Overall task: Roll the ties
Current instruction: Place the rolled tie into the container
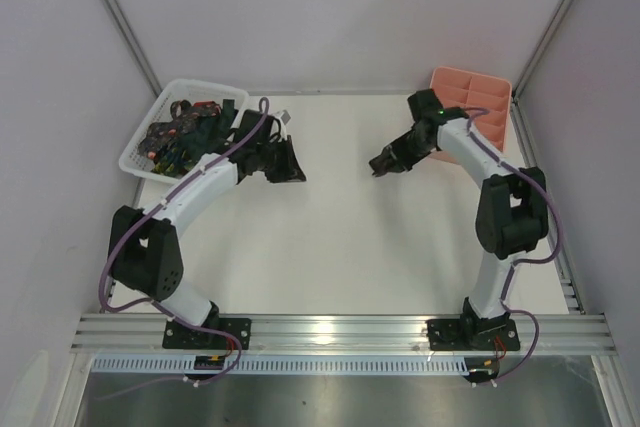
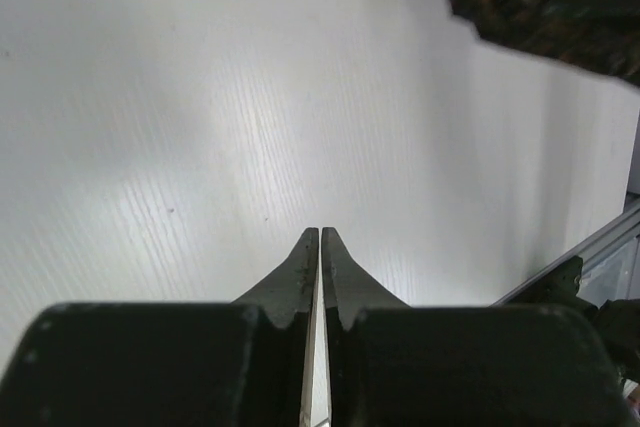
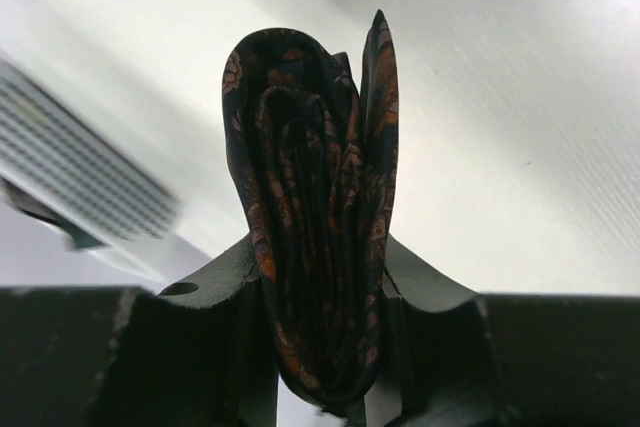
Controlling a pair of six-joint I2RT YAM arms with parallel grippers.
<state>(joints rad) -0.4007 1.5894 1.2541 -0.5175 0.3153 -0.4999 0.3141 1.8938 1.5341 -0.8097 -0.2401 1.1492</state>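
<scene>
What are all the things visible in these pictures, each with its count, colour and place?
basket: one, white lattice, far left corner.
ties in the basket: several, tangled, uncountable; dark with coloured marks.
rolled tie: one, dark with orange-brown pattern, in the right gripper.
tie end: one, dark with orange-brown pattern, top right edge of left wrist view.
tray: one, pink, compartmented, far right corner.
table: one, white, under everything.
left arm, right arm: white with black joints, bolted at near edge.
left gripper: black, jaws nearly together, empty.
right gripper: black, shut on the rolled tie.
</scene>
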